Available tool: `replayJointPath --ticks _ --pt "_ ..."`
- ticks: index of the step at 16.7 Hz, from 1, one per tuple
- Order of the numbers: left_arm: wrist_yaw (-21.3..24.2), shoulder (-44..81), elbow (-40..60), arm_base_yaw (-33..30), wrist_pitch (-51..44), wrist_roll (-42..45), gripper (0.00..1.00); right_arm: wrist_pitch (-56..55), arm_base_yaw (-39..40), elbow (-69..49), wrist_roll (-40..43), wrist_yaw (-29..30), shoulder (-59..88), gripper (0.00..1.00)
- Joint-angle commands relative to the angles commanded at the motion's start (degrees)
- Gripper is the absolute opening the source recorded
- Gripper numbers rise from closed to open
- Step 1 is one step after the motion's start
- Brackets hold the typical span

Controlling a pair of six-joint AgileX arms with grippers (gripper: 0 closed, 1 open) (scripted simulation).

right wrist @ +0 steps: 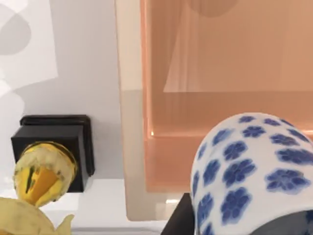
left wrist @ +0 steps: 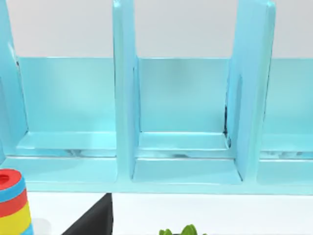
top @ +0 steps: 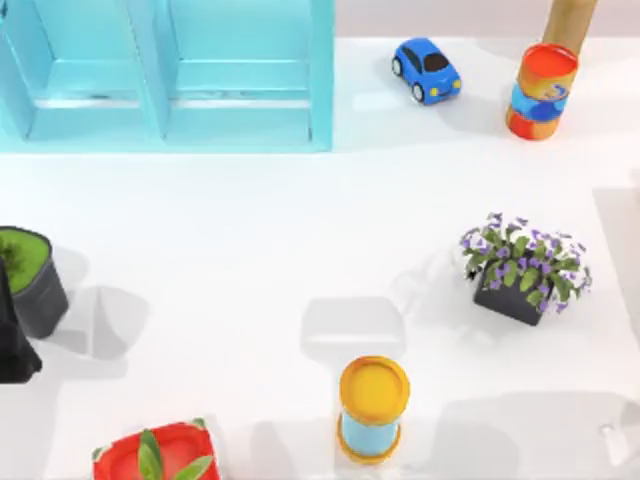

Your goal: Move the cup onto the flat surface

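The cup, white with dark blue flowers, fills the near corner of the right wrist view, lying tilted. My right gripper is shut on it, and one dark finger presses against its side. Just beyond the cup lies a peach-coloured shelf unit with a pale edge. My left arm is parked at the table's left edge, beside a grey pot of greenery.
A blue shelf unit spans the back left. A blue toy car and a red-topped can stand at the back right. A purple flower pot, a yellow-topped can and a red planter sit nearer.
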State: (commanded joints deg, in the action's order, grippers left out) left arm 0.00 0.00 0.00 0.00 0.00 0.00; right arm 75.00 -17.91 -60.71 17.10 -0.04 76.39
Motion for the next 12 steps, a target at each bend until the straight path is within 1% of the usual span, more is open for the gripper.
replayJointPath --ticks 2,5,8,12 --pt "0.00 0.00 0.00 0.00 0.00 0.00 1.00 0.77 2.81 -3.08 -2.74 -0.31 2.75 0.00" --pt "0.00 0.00 0.00 0.00 0.00 0.00 1.00 2.76 10.49 -12.37 -10.37 -0.92 10.11 0.00" --pt "0.00 0.00 0.00 0.00 0.00 0.00 1.00 5.39 21.13 -26.59 -20.80 -1.29 20.13 0.00" --pt "0.00 0.00 0.00 0.00 0.00 0.00 1.00 9.41 37.20 -48.25 -37.02 -1.10 35.41 0.00"
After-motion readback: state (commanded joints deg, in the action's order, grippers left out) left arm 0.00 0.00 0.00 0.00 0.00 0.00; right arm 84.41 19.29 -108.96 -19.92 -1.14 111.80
